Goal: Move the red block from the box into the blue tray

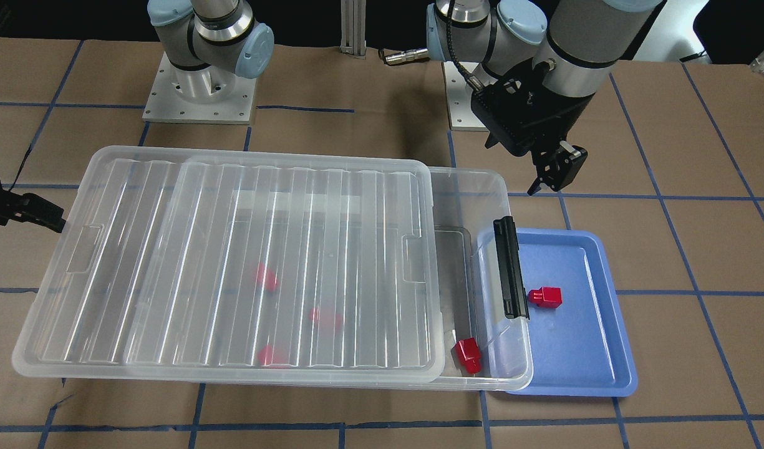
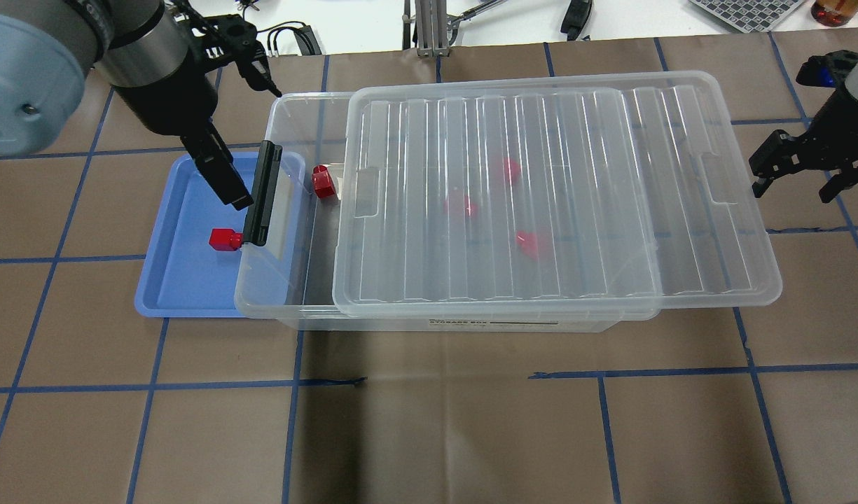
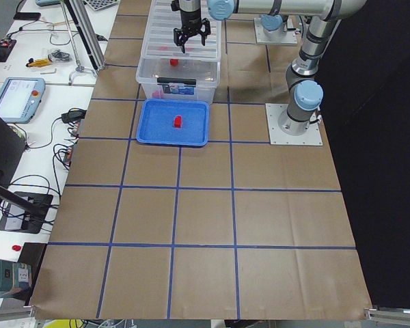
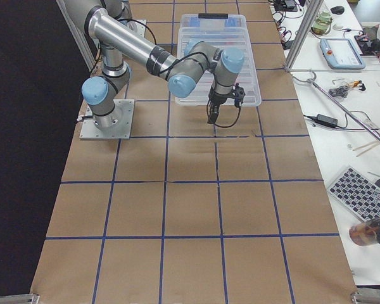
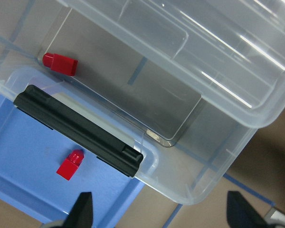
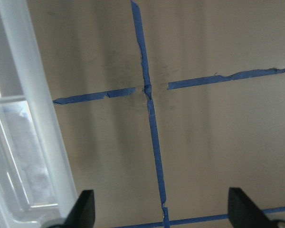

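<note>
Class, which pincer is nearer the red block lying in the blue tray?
Left. The left pincer hangs above where tray and box meet, near the block; the right pincer is past the box's opposite end.

We see a table covered in brown paper. Blue tape makes big squares on the paper. A grey metal post stands at the far edge of the table. A long white desk runs along that side. On the desk we see a keyboard and a bottle just beside it. Further along the desk we see a small screen and some black wires.
</note>
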You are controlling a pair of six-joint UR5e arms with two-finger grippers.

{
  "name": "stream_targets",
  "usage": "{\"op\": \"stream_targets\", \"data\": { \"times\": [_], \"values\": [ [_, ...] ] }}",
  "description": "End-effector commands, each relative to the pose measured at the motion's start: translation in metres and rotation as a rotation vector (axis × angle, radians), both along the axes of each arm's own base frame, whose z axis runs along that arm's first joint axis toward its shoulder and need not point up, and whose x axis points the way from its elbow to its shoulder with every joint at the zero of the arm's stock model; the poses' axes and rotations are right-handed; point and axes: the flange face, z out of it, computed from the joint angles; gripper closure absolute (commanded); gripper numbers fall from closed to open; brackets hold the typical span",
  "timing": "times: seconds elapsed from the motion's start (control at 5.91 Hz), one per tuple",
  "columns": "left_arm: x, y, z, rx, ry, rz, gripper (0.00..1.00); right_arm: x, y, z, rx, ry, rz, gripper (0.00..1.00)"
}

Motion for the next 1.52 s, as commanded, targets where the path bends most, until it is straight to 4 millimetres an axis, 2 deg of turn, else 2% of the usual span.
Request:
{"op": "stream_targets", "data": {
  "times": [0.0,0.34,0.51,0.85,1.35],
  "values": [
    [-0.036,0.011,0.001,-0.007,-0.019,0.346,0.02,0.011,-0.002,0.000,0.001,0.001,-0.002,0.00],
    [-0.039,0.013,0.013,-0.057,-0.010,0.668,0.02,0.040,-0.007,0.000,0.001,0.010,-0.003,0.00],
    [-0.037,0.022,0.014,-0.062,-0.015,0.737,0.02,0.042,-0.007,0.000,-0.002,0.004,-0.010,0.00],
    [-0.030,0.025,0.025,-0.076,0.002,0.941,0.02,0.046,-0.008,-0.001,-0.012,-0.026,-0.016,0.00],
    [-0.029,0.025,0.024,-0.079,-0.002,0.927,0.02,0.084,-0.012,0.000,-0.018,-0.044,-0.017,0.00]
  ]
}}
